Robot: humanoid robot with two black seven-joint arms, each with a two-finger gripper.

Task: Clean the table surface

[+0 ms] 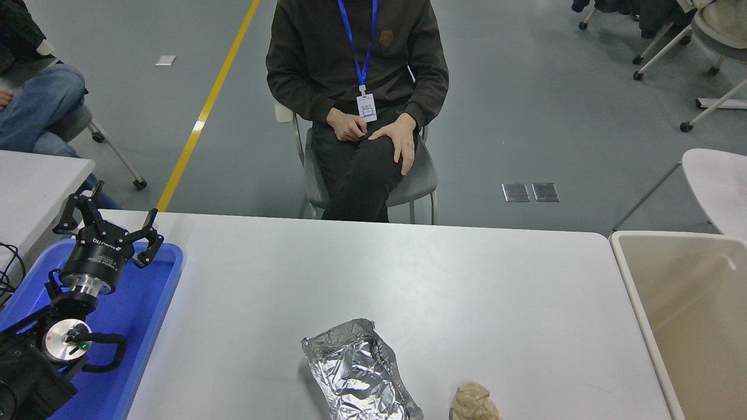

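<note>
Right now my left gripper hangs over the blue tray at the lower left, its fingers spread wide apart and holding nothing. My right arm does not appear anywhere in view. Ahead of me the table surface stretches across most of the scene, pale and smooth. On its near edge lies a crumpled foil bag, and just to its right, apart from it, sits a beige crumpled wad. A beige bin stands against the table's right end. Beyond the far edge a person sits on a chair, hands on their lap.
</note>
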